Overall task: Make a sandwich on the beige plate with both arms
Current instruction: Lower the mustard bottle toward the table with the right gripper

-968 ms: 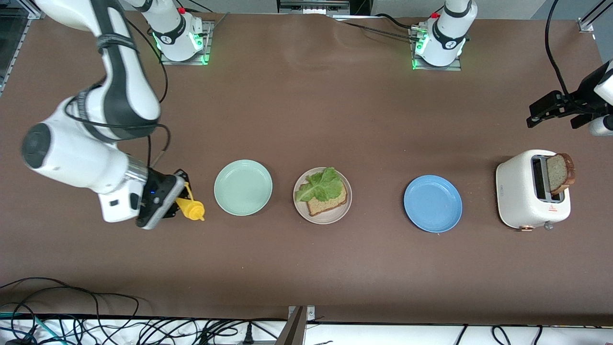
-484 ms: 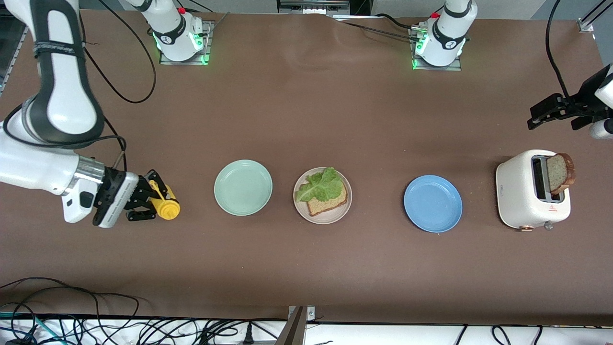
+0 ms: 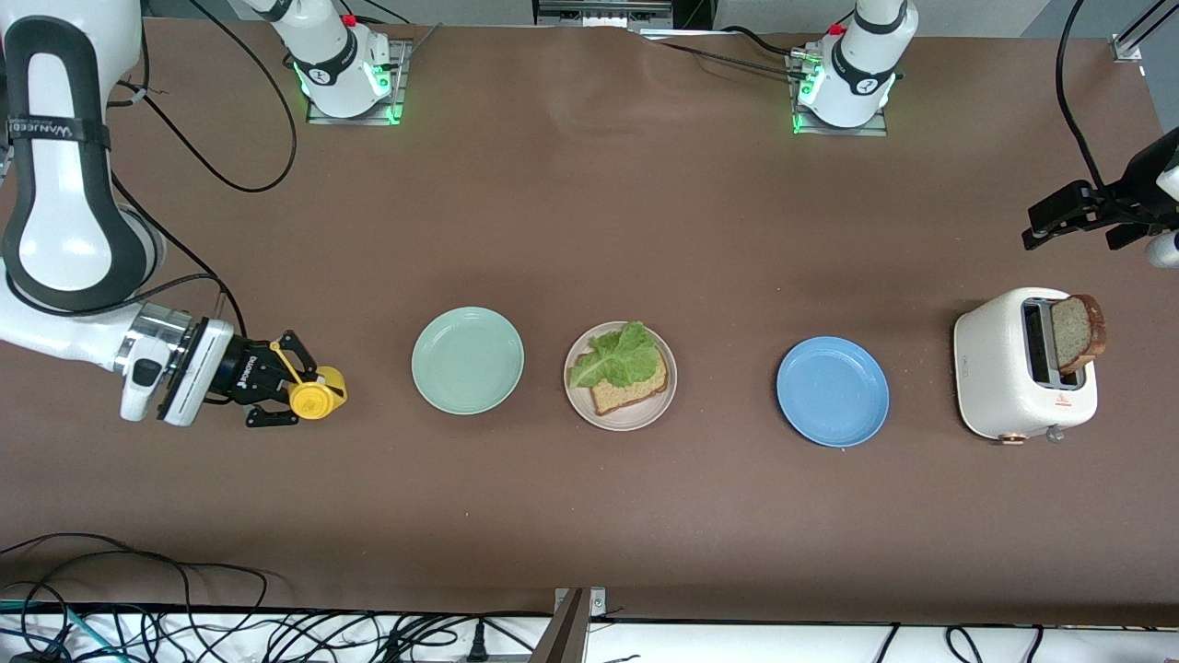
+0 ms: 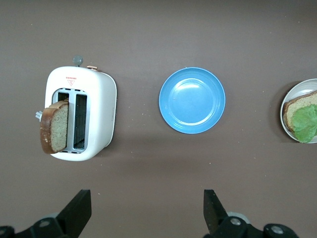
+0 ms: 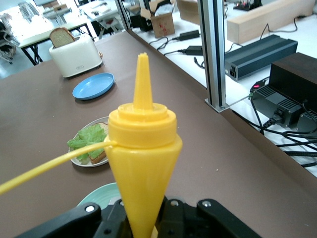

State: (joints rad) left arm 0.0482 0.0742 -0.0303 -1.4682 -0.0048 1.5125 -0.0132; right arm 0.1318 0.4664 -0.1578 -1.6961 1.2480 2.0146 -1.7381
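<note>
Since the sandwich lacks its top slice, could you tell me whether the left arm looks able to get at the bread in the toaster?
Probably yes: the left gripper hangs open over the table beside the toaster, and the bread slice stands out of its slot with nothing over it.

1. Black band (image 3: 57, 132) around the white jointed right arm (image 3: 64, 212), high in the front view at that arm's end of the table: white capitals, seemingly "WANEED", with the letters not certain.
2. White two-slot toaster (image 3: 1009, 378), at the left arm's end of the table: a small red warning triangle with red print on its camera-facing side, too small to read.
</note>
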